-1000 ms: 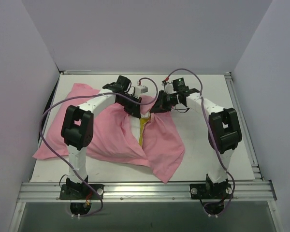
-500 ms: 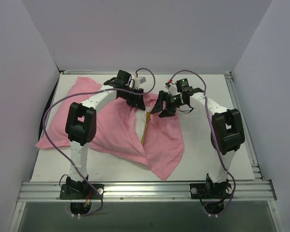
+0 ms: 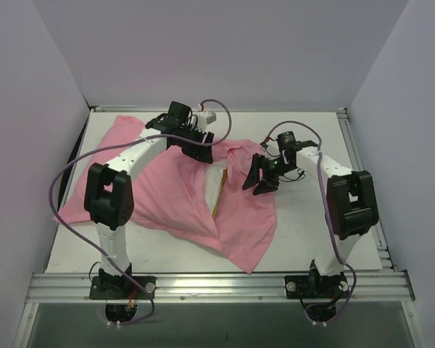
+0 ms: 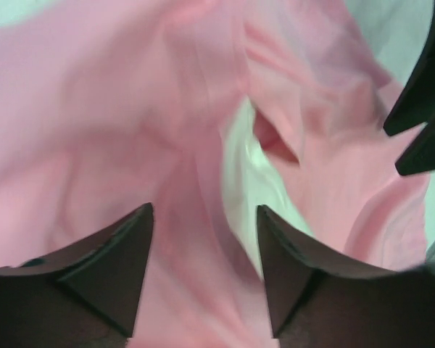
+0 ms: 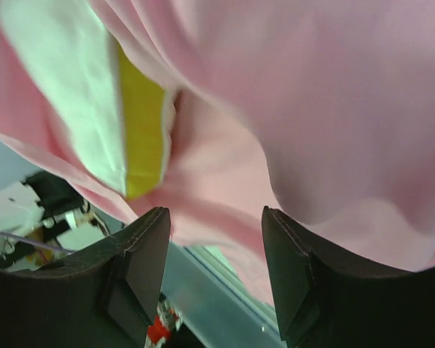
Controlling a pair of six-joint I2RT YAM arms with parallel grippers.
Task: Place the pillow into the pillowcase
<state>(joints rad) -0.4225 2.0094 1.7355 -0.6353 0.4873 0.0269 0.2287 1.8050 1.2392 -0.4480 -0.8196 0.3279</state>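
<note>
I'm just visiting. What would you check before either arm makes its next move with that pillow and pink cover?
1. Pillow fully inside pillowcase: not ok; a white strip and the yellow trim show.
2. Left tool free: ok; open, gripping nothing.
3. Right tool free: ok; open, gripping nothing.
4. Pillowcase mouth spread wide: not ok; only a narrow slit.
5. Pillow's far end seated deep in the pillowcase: cannot tell; hidden under cloth.
</note>
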